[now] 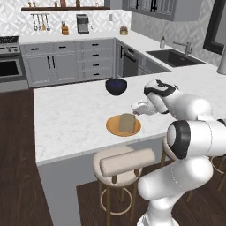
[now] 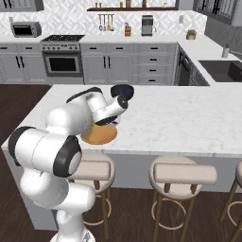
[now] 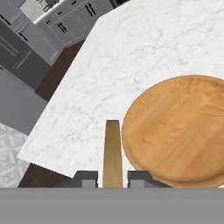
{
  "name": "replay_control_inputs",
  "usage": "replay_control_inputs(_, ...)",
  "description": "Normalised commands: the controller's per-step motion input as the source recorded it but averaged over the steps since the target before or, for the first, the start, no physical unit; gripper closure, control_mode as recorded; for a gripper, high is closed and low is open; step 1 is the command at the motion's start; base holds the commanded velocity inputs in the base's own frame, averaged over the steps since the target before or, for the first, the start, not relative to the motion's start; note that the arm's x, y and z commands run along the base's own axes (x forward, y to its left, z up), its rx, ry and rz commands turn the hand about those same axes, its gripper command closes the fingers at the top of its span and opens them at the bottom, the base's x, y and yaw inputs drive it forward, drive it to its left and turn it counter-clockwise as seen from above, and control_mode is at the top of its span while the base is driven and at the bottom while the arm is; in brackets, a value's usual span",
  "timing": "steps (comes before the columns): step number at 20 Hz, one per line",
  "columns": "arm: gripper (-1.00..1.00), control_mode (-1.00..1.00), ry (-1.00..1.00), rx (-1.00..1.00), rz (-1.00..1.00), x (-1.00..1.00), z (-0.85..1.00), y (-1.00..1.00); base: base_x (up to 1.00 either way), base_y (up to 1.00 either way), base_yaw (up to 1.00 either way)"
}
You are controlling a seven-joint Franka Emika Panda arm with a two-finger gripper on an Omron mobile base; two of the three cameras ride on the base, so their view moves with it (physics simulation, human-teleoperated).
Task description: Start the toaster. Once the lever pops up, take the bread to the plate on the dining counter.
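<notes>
My gripper (image 3: 112, 177) is shut on the bread (image 3: 112, 153), a tan slice that I see edge-on between the two finger tips. In the hand view the slice hangs just beside the rim of the round orange-tan plate (image 3: 183, 131), over the white marble dining counter (image 3: 131, 57). From the left base view the bread (image 1: 127, 122) stands upright at the plate (image 1: 115, 128), with the gripper (image 1: 132, 113) right above it. Whether the slice touches the plate I cannot tell. The plate (image 2: 100, 135) lies near the counter's front edge. The toaster is on the back counter.
A dark blue bowl (image 1: 116, 86) sits on the counter behind the plate. Round cushioned stools (image 1: 121, 164) stand under the front edge. A sink (image 1: 174, 57) is set in the worktop at the right, and a stove (image 2: 62, 56) stands along the back wall.
</notes>
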Motion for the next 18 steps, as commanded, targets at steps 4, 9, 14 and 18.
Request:
replay_control_inputs(4,1.00,-1.00,0.04,0.00,0.00,0.41,-0.07,0.00,0.00,0.00,0.00)
replay_control_inputs(9,1.00,-1.00,0.12,0.00,0.01,0.55,0.00,0.00,0.00,0.00,0.00)
replay_control_inputs(14,1.00,-1.00,0.11,0.00,0.01,0.48,-0.04,0.00,0.00,0.00,0.00)
replay_control_inputs(18,1.00,-1.00,0.11,0.00,0.00,0.39,-0.21,0.00,0.00,0.00,0.00)
